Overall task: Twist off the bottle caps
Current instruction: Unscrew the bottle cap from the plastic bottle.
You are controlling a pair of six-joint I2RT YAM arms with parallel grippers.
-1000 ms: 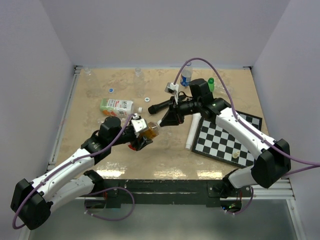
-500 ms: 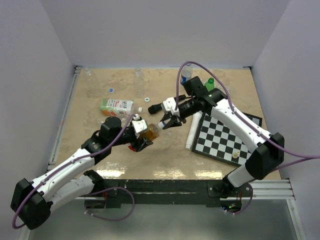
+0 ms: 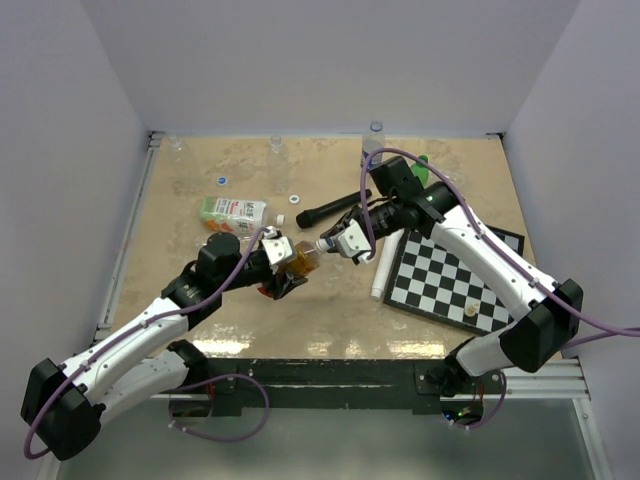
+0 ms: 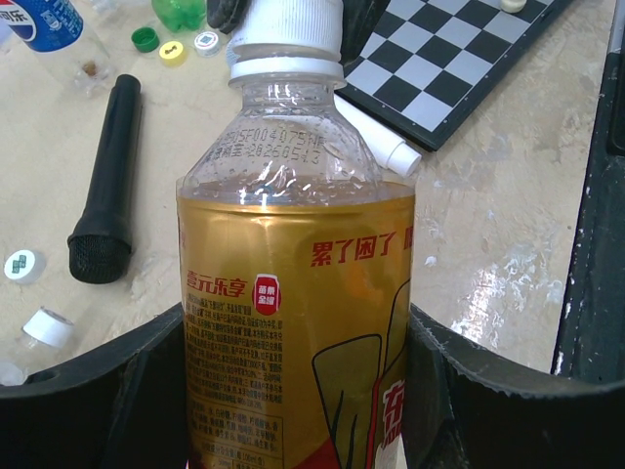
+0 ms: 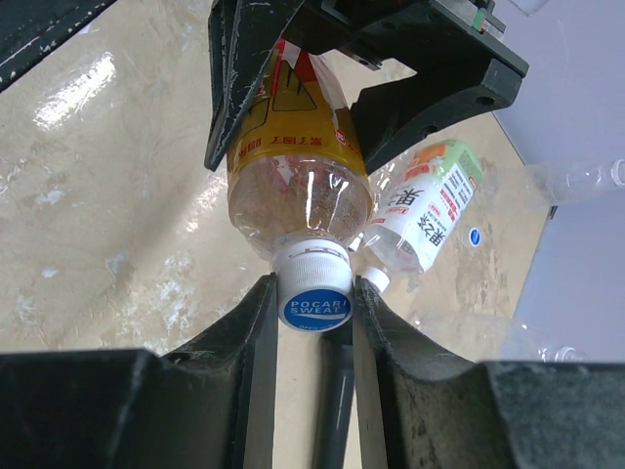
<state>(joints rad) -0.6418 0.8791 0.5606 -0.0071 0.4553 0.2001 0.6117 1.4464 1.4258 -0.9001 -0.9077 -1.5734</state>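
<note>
My left gripper (image 3: 278, 266) is shut on the body of a bottle (image 3: 300, 260) of amber liquid with a yellow and red label (image 4: 293, 293), held off the table with its neck pointing right. Its white cap (image 5: 312, 288) has a blue printed top. My right gripper (image 5: 314, 285) is shut on that cap, one finger pressed to each side, and meets it from the right (image 3: 335, 243). In the left wrist view the cap (image 4: 286, 24) shows at the top with dark fingers behind it.
A green-and-white labelled bottle (image 3: 232, 211) lies left of the held one. A black microphone (image 3: 330, 209), a white tube (image 3: 384, 262) and a chessboard (image 3: 455, 280) lie under and right of my right arm. Loose caps (image 3: 221, 181) and more bottles (image 3: 421, 165) are farther back.
My right wrist has rolled over the last second while its fingers stayed by the cap. The left arm and the amber bottle have not moved.
</note>
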